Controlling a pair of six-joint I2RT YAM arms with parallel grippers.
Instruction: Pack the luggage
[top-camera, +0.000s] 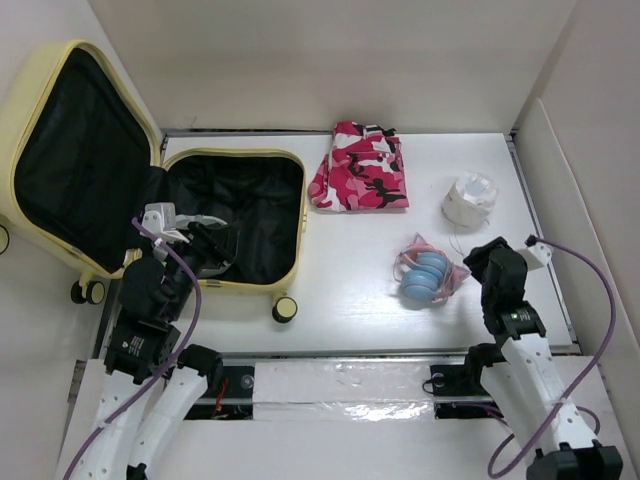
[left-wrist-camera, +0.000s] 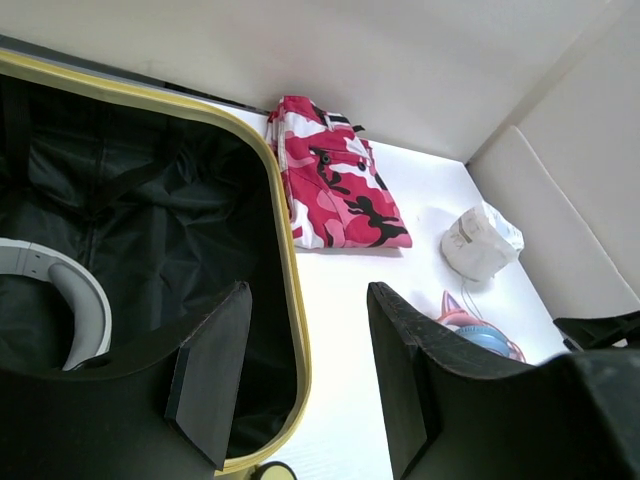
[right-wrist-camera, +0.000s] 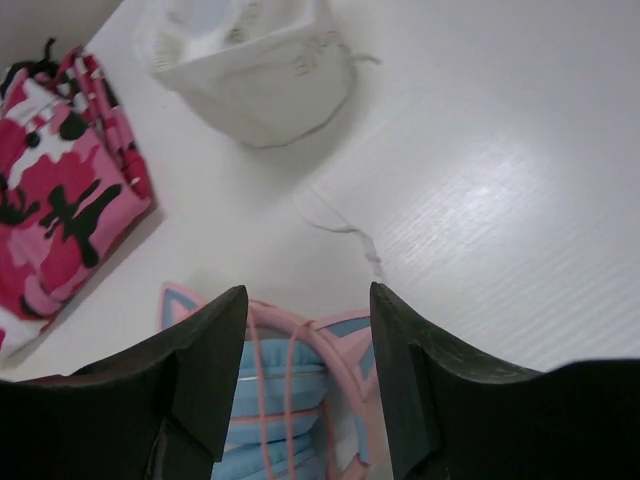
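Observation:
The luggage (top-camera: 301, 215), a pale yellow suitcase, lies open at the left, its black-lined lid (top-camera: 75, 150) tilted back. My left gripper (top-camera: 214, 248) hovers open over the suitcase's base. In the left wrist view the yellow rim (left-wrist-camera: 290, 300) runs below the gap between its fingers (left-wrist-camera: 212, 375). A pale grey curved thing (left-wrist-camera: 70, 290) lies inside on the lining. My right gripper (top-camera: 478, 258) is open beside pink and blue cat-ear headphones (top-camera: 424, 276). In the right wrist view its fingers (right-wrist-camera: 205, 370) straddle the pink headband (right-wrist-camera: 300, 345) without closing on it.
A folded pink camouflage garment (top-camera: 360, 166) lies at the back middle of the white table. A white drawstring pouch (top-camera: 470, 199) sits back right, its cord (right-wrist-camera: 350, 232) trailing toward the headphones. A suitcase wheel (top-camera: 284, 309) sticks out near the front. Pale walls enclose the table.

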